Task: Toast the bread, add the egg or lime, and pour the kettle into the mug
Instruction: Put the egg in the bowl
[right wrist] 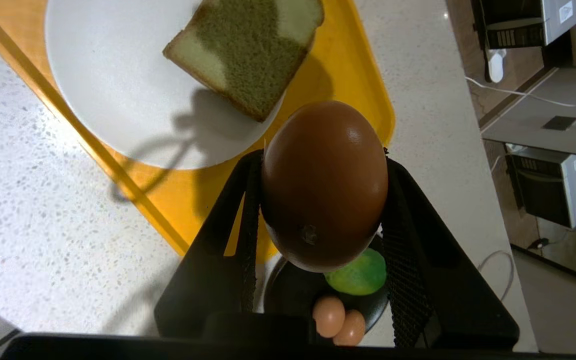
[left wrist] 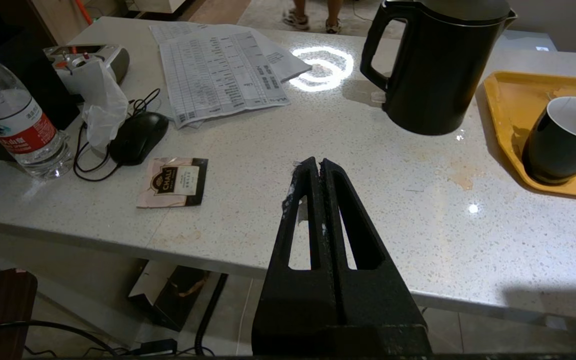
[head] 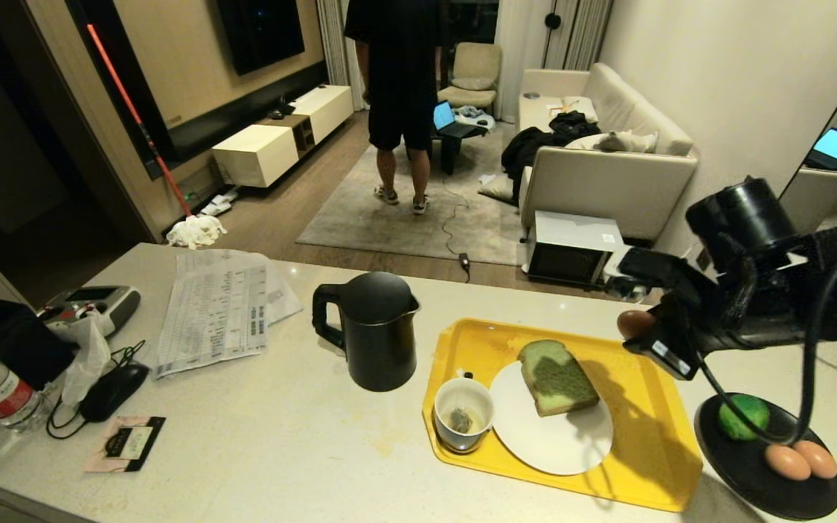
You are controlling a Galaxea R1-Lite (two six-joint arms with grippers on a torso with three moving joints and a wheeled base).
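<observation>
A home is shown — an open living room seen past a pale stone counter (head: 280, 450). A sofa (head: 607, 160), armchair (head: 473, 73), rug (head: 404, 211) and low TV cabinet (head: 273, 138) are seen across the upper frame — a microwave (head: 571, 247) is set on the floor by the sofa.

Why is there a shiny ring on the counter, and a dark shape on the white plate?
Left wrist view: the ring is glare from a lamp on the glossy counter. Right wrist view: the dark shape on the white plate is the shadow of the right gripper holding the egg.
</observation>
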